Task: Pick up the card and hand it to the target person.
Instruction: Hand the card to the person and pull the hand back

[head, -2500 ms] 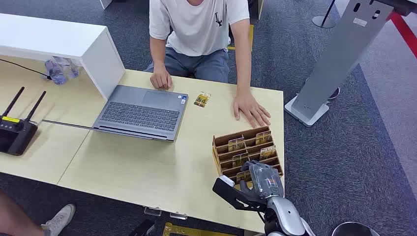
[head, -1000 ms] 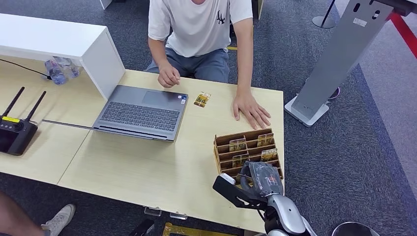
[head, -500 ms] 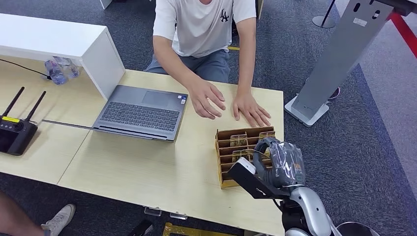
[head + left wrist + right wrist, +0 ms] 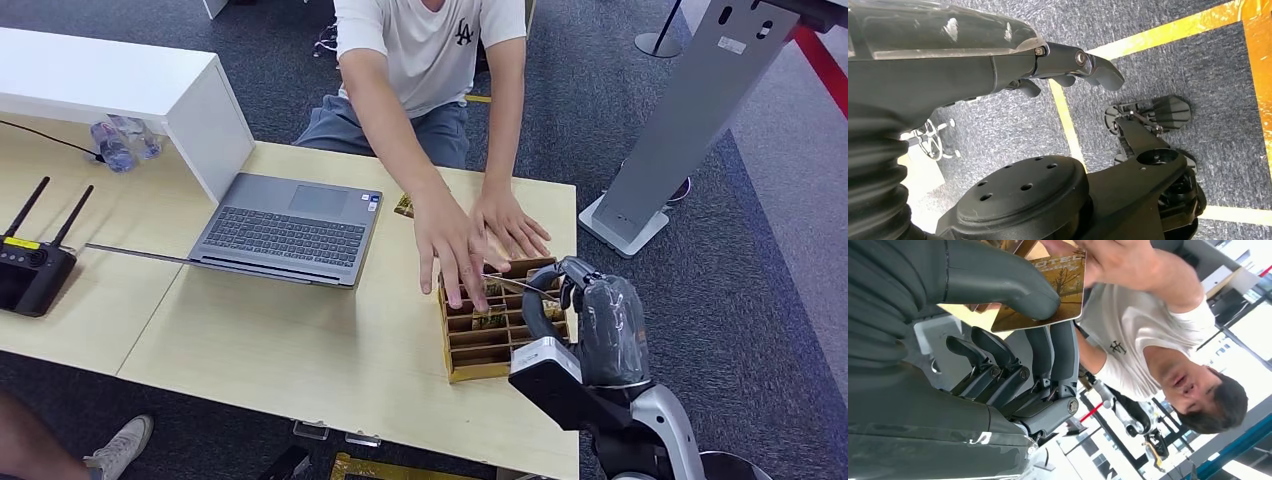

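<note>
- My right hand [image 4: 597, 310] is over the right end of the wooden card rack [image 4: 470, 368], at the near right corner of the table [image 4: 300, 350]. In the right wrist view the thumb and fingers [image 4: 1058, 347] pinch a card [image 4: 1048, 292] between them, so the card is off the rack and in my grasp.
- The person [image 4: 430, 50] sits at the far side of the table. One of their hands [image 4: 455, 245] reaches over the rack toward my hand, and in the wrist view it is right at the card's far edge; I cannot tell whether it already touches it.
- I judge the step in hand to be the handover itself. To do it well I would hold my arm steady and keep the pinch firm until the person has clearly taken hold of the free edge, then ease the thumb off and not pull away.
- I would keep the card's free end pointed at the person, with my fingers on the near part only, leaving them room to grip.
- The risk is letting go early: the card would drop onto the rack or the table.
- My left hand [image 4: 1068, 65] hangs by my side over the carpet, fingers loosely curled and holding nothing; it has no part here.
</note>
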Tool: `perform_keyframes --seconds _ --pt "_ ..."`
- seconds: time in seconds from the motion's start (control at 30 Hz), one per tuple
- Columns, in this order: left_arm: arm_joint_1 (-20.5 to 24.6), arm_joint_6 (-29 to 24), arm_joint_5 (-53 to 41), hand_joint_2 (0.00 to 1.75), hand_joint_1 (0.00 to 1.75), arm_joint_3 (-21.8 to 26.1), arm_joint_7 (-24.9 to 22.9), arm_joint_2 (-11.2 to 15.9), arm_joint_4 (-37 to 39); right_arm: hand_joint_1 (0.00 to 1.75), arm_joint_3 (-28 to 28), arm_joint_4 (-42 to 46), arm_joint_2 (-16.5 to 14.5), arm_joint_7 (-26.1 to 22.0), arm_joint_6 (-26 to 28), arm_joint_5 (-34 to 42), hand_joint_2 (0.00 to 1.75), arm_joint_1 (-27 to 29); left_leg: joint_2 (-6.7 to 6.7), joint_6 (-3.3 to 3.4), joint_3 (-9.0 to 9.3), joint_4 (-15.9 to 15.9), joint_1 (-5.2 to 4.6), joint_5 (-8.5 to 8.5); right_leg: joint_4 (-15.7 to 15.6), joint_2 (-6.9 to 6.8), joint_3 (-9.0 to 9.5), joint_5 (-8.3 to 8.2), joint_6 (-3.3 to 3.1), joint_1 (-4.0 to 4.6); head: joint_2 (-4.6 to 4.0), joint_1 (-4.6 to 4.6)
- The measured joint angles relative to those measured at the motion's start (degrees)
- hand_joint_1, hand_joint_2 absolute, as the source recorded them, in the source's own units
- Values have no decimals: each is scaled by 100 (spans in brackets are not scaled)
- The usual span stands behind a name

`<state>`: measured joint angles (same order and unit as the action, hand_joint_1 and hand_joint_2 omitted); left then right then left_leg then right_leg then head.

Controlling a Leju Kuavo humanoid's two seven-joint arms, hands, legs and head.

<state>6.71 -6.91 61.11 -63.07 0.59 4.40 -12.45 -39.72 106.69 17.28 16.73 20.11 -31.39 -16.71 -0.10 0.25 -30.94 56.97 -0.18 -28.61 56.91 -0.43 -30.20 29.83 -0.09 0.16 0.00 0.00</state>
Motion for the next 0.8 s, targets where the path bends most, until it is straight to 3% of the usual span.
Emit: perform_keyframes --seconds 0.33,0.43,0.57,0.63,0.7,0.8 --pt "43 -33 -45 175 0 -44 -47 1 -10 173 -119 -15 -40 -326 134 340 175 19 0 1 0 1 0 -1 2 -1 -1 1 -2 1 0 0" --pt "42 -25 -70 175 0 -70 -111 28 -10 130 -155 -31 -32 -368 73 557 175 9 1 2 -1 4 1 -5 3 0 0 3 -2 1 0 0" --pt "35 -224 -72 175 0 -55 -91 42 12 51 -136 -29 -15 -371 39 730 175 37 2 3 -1 4 1 -6 3 1 2 4 -2 1 0 0" --pt "30 -382 -68 87 0 -42 -105 44 16 13 -114 -30 -5 -399 -11 967 175 74 1 1 1 1 1 -4 1 0 3 3 -1 1 0 0" --pt "21 -501 -85 0 0 -52 -109 46 11 0 -86 -44 7 -457 -79 1306 175 116 0 1 0 2 1 -3 1 -1 3 2 -2 2 0 0" --pt "-1 -553 -84 0 0 -47 -72 39 2 0 25 -40 53 -587 -95 1790 175 236 -2 0 1 -1 2 -1 -1 -2 3 1 -3 2 0 0"
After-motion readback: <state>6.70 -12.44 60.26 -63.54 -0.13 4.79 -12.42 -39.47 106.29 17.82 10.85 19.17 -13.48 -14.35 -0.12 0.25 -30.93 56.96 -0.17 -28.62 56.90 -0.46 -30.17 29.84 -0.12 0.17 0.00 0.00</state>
